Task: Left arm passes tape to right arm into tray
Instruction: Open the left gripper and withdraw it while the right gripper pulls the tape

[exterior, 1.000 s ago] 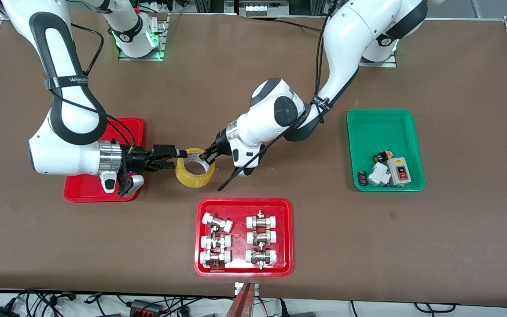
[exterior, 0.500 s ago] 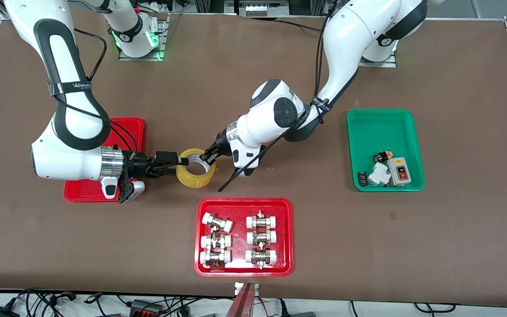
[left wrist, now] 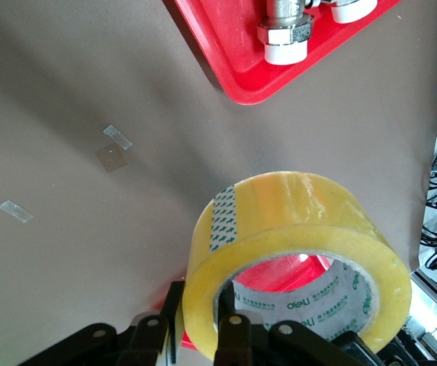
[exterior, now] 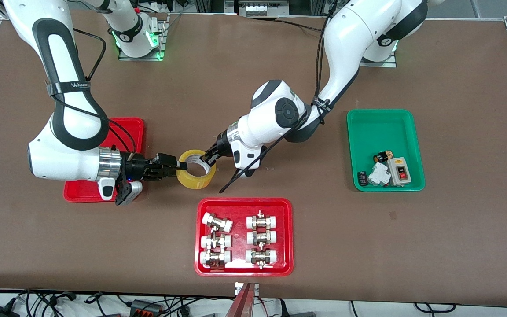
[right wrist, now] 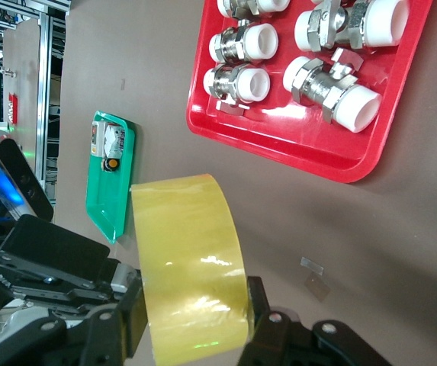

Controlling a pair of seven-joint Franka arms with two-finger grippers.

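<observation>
**Inspector:** Where did you find the tape at that moment?

**Operator:** I saw the tape [exterior: 196,169] held off the table between the two arms, over bare tabletop beside the plain red tray [exterior: 134,125]. The left gripper [exterior: 209,156] pinched its wall, one finger inside the core. The right gripper [exterior: 182,164] had its fingers pressed on the roll's outer faces, one either side.

**Inspector:** And the handover itself?

**Operator:** I judged both grips to overlap. To do it well, I would confirm the right gripper's hold was square and firm before spreading the left fingers, then draw the left arm straight out of the core so as not to drag the roll. The tray with fittings [exterior: 244,237] lay close below; a slip could land there.
</observation>
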